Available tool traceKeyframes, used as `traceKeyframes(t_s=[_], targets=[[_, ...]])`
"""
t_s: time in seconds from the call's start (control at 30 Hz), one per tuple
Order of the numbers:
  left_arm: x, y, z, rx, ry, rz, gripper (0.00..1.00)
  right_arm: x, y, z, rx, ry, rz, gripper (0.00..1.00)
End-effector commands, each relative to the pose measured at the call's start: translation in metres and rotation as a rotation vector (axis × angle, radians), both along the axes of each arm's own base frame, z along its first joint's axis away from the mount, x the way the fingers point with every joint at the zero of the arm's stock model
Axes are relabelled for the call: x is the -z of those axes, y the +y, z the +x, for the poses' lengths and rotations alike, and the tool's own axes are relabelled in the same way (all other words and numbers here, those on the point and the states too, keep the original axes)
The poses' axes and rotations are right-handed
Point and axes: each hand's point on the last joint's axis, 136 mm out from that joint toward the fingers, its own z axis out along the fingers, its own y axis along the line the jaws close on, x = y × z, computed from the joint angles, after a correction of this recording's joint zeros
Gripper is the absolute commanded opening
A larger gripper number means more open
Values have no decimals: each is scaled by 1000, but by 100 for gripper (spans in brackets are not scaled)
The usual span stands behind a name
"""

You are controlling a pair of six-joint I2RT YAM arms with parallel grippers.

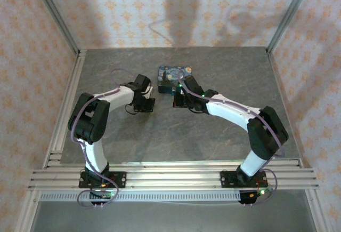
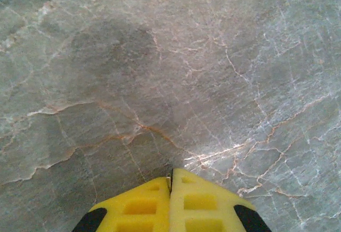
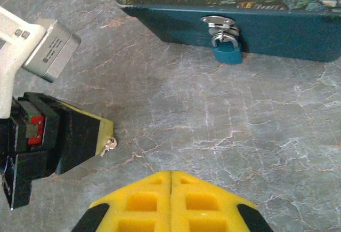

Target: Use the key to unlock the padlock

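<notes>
**Padlock** [image 3: 227, 52]. Small, with a teal body and a silver shackle. It hangs from the hasp on the front wall of the blue box [image 3: 298, 34], just above the tabletop [image 3: 224, 136]. The shackle is closed, so the unlocking is not yet done. The keyhole cannot be made out.

**Key** [image 3: 109, 145]. Tiny and pale silver. It sits in front of the blue box, well to one side of the hasp, at the very tip of the left tool [image 2: 171, 174].

**Left tool.** The fingers are pressed together with no gap. The key appears to be nipped at the extreme tips, with most of it sticking out below.

**Right tool** [image 3: 170, 177]. Narrow, fingers together with nothing between them. It is in front of the blue box, facing the padlock and apart from it.

**Hazards, as judged:**
- The hold on the key looks marginal. Contact with the padlock could pivot the key or knock it free.
- The padlock dangles loose. A push from the key would likely swing it aside unless the right tool steadies it, and that tool would have to widen first.
- If the keyhole faces down, there is little room under the padlock, and the key could foul the tabletop.
- Pressure could slide the blue box backward.
- Both tools work close together in front of the blue box, so they could collide.
</notes>
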Motion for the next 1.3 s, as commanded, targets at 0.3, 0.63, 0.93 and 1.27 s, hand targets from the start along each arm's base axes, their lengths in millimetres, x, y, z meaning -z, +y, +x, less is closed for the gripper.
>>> traceKeyframes(t_s=[0.3,0.63,0.93,1.27], targets=[[-75,-34,-3,267,-393,-85,0,-42,-69,21,311,82,157,4],[-170,-58,-27,472,-785,-161,0,-96,-43,7,215,117,337,16],[-222,-76,-62,714,-1017,-143,0,-127,-16,2,168,177,526,25],[-253,-87,-79,837,-1076,-171,0,-146,-1,-14,49,150,598,28]])
